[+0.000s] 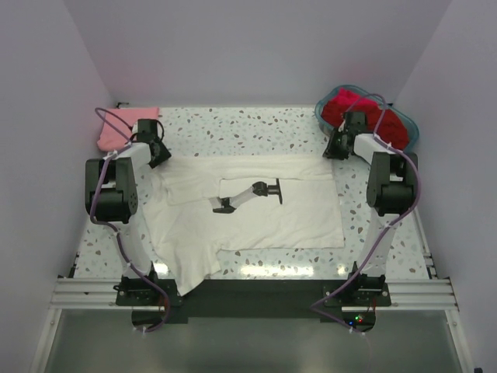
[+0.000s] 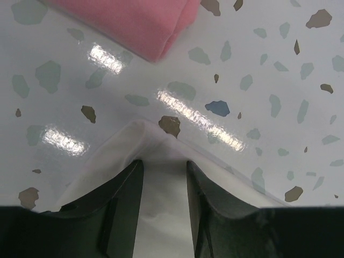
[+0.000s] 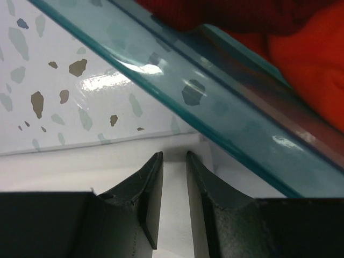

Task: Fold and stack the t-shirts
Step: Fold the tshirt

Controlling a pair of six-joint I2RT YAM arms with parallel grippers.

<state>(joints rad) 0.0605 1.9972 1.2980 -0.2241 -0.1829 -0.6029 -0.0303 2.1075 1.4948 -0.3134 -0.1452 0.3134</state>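
The white t-shirt [image 1: 256, 221] is lying spread on the table [image 1: 233, 124], graphic up. The left gripper [image 2: 164, 161], jaws narrowly parted, is hanging over its far-left corner near the folded pink t-shirt [image 2: 134, 21]; the right gripper [image 3: 173, 155], parted less, over the far-right corner beside the teal basket [image 3: 226, 102] holding red t-shirts [image 3: 306, 59]

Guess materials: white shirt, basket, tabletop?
White shirt: soft matte cloth, probably cotton knit; it creases and folds flat. Basket: translucent teal plastic, glossy; highlights along its wall, red shirts showing dimly through it. Tabletop: hard, glossy, speckled terrazzo look, possibly laminate or resin; sharp lamp reflections.
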